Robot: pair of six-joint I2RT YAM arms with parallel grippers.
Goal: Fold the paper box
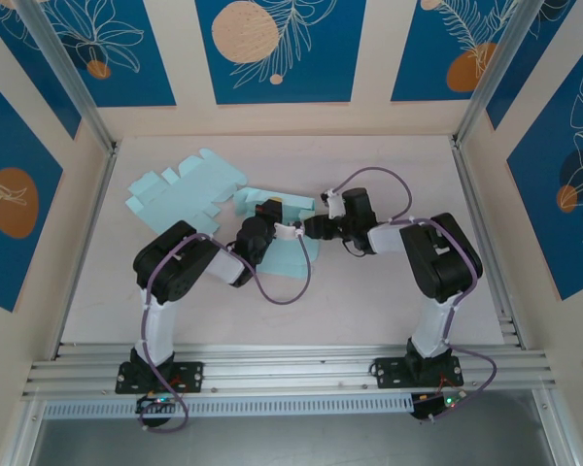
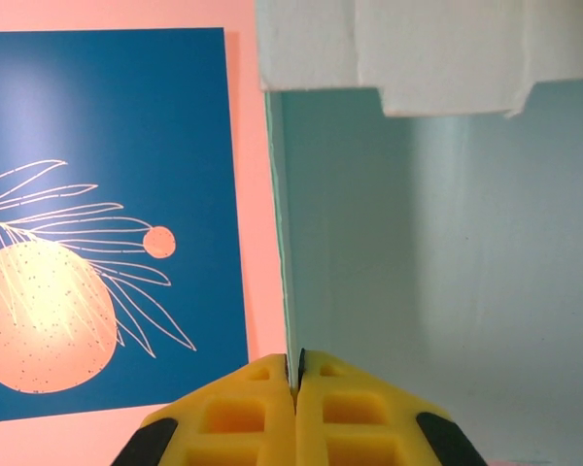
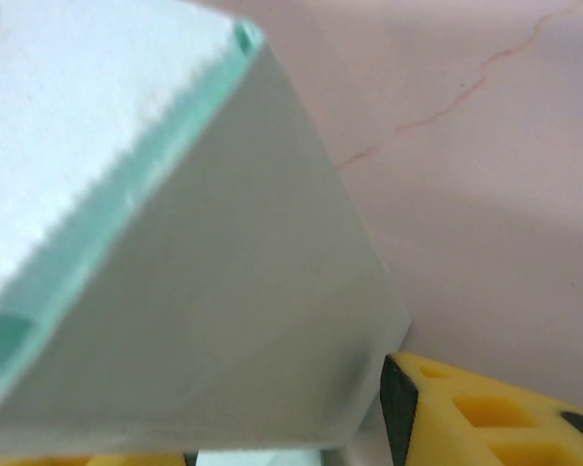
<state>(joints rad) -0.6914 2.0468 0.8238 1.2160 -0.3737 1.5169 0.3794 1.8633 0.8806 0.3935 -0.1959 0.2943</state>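
The paper box (image 1: pixel 293 201) sits near the middle of the counter (image 1: pixel 369 311), a little toward the far edge and between the two arms, which meet over it from either side. It looks partly formed rather than flat. The left wrist view has one teal wall standing upright with pale flaps at its upper end that are not tucked in, and the right wrist view has a creased corner where two panels meet at an angle. The left gripper (image 2: pixel 296 374) has its jaws pressed together on the thin edge of that upright wall, pinching the sheet. The right gripper (image 1: pixel 311 230) has its jaws apart around a corner of the box, one yellow finger (image 3: pixel 486 417) just beside the panel's lower edge. I cannot tell whether they press on the paper or merely straddle it. A second, unfolded sheet of box blanks (image 1: pixel 180 189) lies flat toward the far-left corner of the counter, right beside the work. By my judgement the task is somewhere in its middle. Walls have been raised and at least one corner creased, while the flaps are yet to be folded in and locked, and how the hidden sides stand cannot be seen.
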